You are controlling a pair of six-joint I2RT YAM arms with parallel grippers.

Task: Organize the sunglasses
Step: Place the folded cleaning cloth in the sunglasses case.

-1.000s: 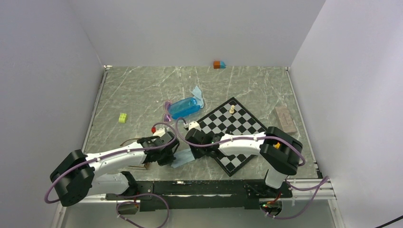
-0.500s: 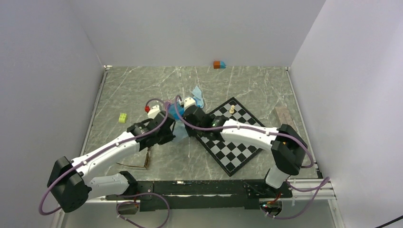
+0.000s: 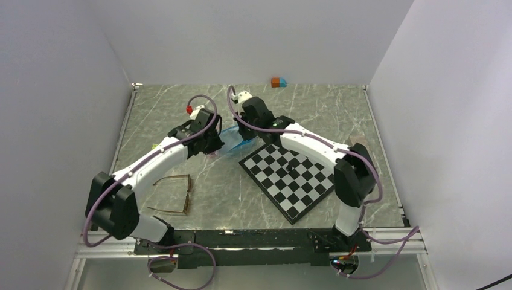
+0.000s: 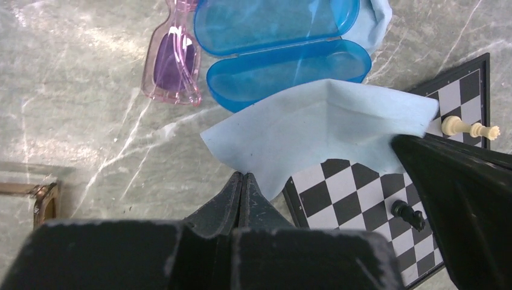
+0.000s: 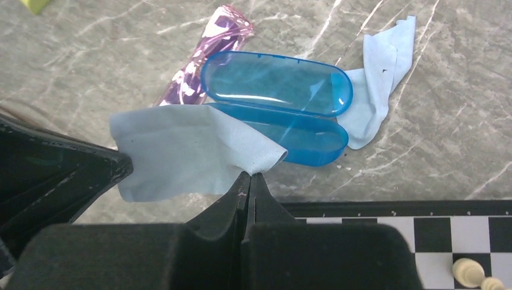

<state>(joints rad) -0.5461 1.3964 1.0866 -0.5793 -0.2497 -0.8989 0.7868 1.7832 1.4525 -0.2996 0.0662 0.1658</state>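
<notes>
- The purple sunglasses [image 4: 172, 66] run off the top edge of the left wrist view. From the right wrist, we see them partly behind the blue case [image 5: 278, 84] and the light-blue cloth [image 5: 181, 151].
- Of the brown sunglasses [image 4: 45, 202], we get only a corner at the left wrist view's left edge.
- From above, the left arm [image 3: 160, 160] and right arm [image 3: 308, 142] cover most of the case.
- The second cloth [image 5: 377, 78] is partly hidden by the case.
- The white chess piece [image 5: 474, 275] is cut by the bottom edge.
</notes>
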